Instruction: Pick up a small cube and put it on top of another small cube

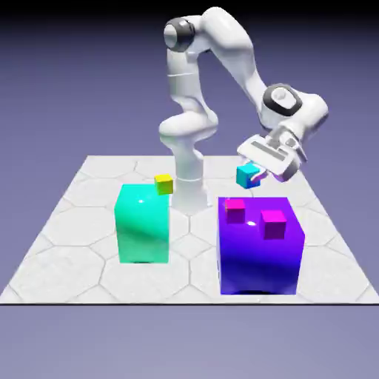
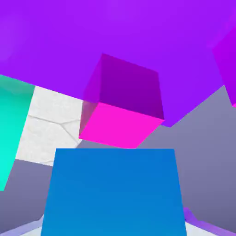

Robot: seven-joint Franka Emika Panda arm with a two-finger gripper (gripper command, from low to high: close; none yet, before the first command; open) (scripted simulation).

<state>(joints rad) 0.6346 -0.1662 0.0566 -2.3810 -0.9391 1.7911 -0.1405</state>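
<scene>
from here i see the white robot arm [image 1: 233,48] bent over the pale, hexagon-patterned bench [image 1: 78,255], its jaws [image 1: 256,175] closed on the small light-blue cube [image 1: 248,176]. the cube is up in the air, tilted, near the large glossy purple block [image 1: 259,255]. on that block sit two small magenta-pink cubes, one [image 1: 235,211] toward the exterior view's left, the other [image 1: 273,224] toward its right, apart from each other. toward the exterior view's left stands a large glossy teal-green block [image 1: 143,226], with a tiny yellow cube [image 1: 163,184] at its upper right corner. in the hand view the held cube fills the bottom middle, and a pink cube shows just above it, against the purple.
</scene>
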